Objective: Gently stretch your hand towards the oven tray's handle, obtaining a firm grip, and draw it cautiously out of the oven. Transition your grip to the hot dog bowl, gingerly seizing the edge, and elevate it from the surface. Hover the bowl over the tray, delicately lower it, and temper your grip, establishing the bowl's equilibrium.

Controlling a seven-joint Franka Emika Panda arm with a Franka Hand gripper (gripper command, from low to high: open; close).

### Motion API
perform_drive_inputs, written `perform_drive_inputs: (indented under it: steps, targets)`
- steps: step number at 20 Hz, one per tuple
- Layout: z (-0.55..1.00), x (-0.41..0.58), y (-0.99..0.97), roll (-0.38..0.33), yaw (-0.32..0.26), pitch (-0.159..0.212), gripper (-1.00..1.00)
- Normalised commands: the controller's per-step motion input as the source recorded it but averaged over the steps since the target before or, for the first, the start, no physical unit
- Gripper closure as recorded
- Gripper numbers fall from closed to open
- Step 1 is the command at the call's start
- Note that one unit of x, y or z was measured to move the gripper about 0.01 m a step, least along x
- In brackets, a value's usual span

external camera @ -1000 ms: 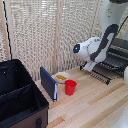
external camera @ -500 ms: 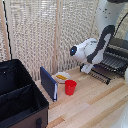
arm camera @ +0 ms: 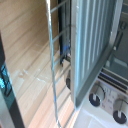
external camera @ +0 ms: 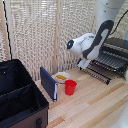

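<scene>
The white and black arm (external camera: pixel 92 42) reaches down to the front edge of the oven tray (external camera: pixel 107 62), which projects from the oven (external camera: pixel 116 50) at the exterior view's right and slopes toward the wooden worktop (external camera: pixel 95 102). The hand (external camera: pixel 83 64) sits at the tray's handle (external camera: pixel 95 74), the thin bar along the rack's front; it is opening and has released the bar. In the wrist view the tray's parallel bars (arm camera: pixel 92 45) run lengthwise beside the handle bar (arm camera: pixel 51 60), with the oven's round knobs (arm camera: pixel 97 95) visible past them. The hot dog bowl (external camera: pixel 62 77) rests on the worktop well to the left of the oven, just behind a red cup (external camera: pixel 70 87) and beside an upright blue panel (external camera: pixel 49 84). A large black bin (external camera: pixel 20 97) occupies the near left.
</scene>
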Motion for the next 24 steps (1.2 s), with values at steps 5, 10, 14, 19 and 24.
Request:
perform_drive_inputs:
  steps: [5,10,14,19,24]
  targets:
    - [0.47,0.093,0.26,0.124,-0.228,-0.048,-1.0]
    - [0.4,0.061,0.25,0.16,-0.234,-0.045,-1.0]
    - [0.36,0.067,0.26,0.193,-0.225,-0.032,-1.0]
    - [0.3,0.08,0.28,0.233,-0.212,-0.011,-1.0]
    - [0.22,0.119,0.29,0.269,-0.196,0.0,-1.0]
